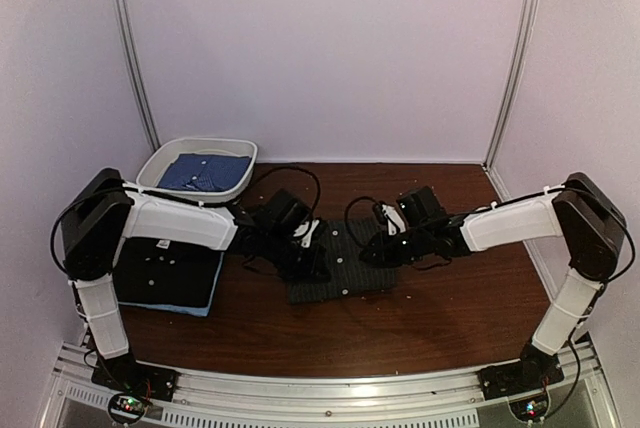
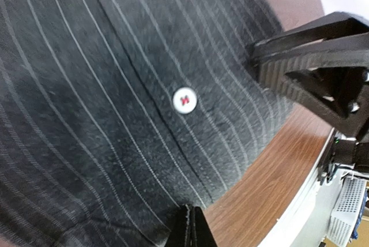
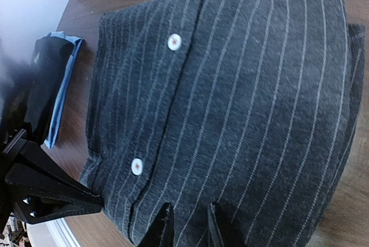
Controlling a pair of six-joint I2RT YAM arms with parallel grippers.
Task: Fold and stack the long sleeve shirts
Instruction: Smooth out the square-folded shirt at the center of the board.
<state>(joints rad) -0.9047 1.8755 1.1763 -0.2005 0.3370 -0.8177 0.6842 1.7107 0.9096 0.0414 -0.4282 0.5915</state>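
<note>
My left fingers point(image 2: 190, 229) are clenched at the edge of the folded pinstriped shirt point(image 1: 335, 263), right fingers point(image 3: 164, 229) parted above it; I judge it lies flat, ready for stacking

You have one folded shirt point(image 1: 340, 270) lying flat at the middle of the table point(image 1: 450, 308), between the two arms. To its left and apart from it, partly under your left arm, sits a stack of folded shirts point(image 1: 168, 278). Behind that stack, at the far left corner, stands the tub point(image 1: 160, 163) with a further shirt point(image 1: 205, 172) in it. Your left gripper point(image 1: 312, 248) is over the folded shirt's left edge, your right gripper point(image 1: 372, 248) over its right edge
</note>
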